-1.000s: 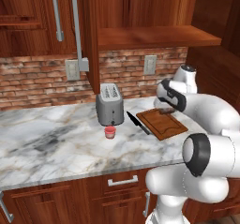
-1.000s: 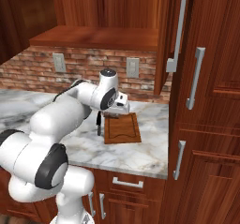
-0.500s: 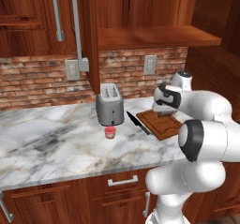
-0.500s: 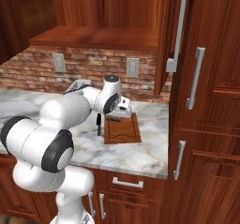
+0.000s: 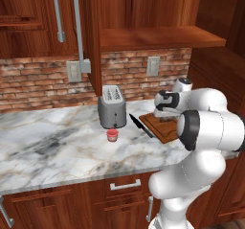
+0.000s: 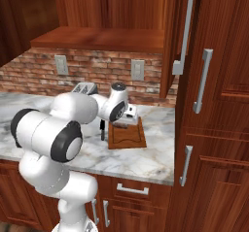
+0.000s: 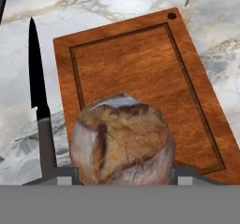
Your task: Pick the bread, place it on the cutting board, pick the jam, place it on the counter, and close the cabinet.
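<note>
I have the bread (image 7: 123, 141) pinched between my gripper (image 7: 123, 174) tips, one grey tip on each side of it; the bun sits right over the near end of the cutting board (image 7: 140, 73), and the bare wood stretches away from me past it; I cannot tell if the bun touches the wood yet. The board's long side runs away from the hand, so there is plenty of room ahead; a black knife (image 7: 38, 106) lies just beside the board's left edge, along it, so I judge I should not drift that way. My arm is bent over low, with the hand (image 5: 165, 103) pointing down at the board; the jam (image 5: 112, 135) stands on the counter (image 5: 52, 151) in front of the toaster (image 5: 112, 107), well apart from the board.
</note>
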